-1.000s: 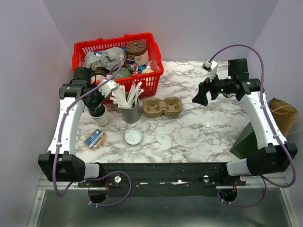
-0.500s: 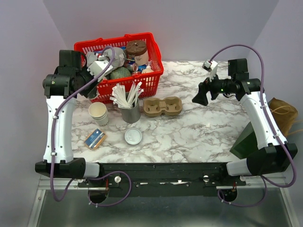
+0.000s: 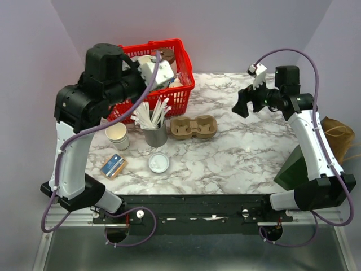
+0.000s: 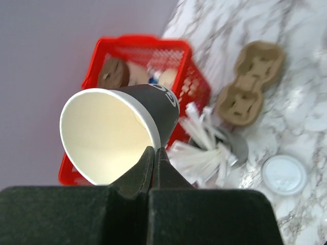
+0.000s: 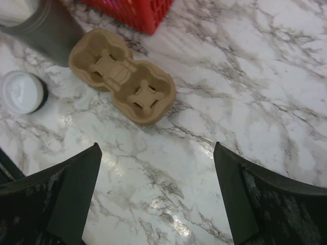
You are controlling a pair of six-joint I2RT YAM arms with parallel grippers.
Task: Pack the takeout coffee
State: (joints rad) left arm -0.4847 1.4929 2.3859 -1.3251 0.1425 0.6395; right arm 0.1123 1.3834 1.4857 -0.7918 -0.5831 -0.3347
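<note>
Takeout coffee cup, lidless and apparently empty, sits at the very tips of the left gripper, whose fingers are clamped together on its rolled rim. Treat it as light and thin-walled, easily crushed; the rim is probably your stiffest hold. The right gripper hangs spread and empty, with the cardboard carrier beyond its fingers.

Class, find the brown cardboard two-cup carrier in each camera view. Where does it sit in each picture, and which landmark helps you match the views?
Top external: the carrier lies near the centre of the picture, on the marble table.
Left wrist: upper right, beyond the paper cup pinched in the left gripper.
Right wrist: upper left.
Shared landmark: the loose white lid, near the carrier in every view.
</note>
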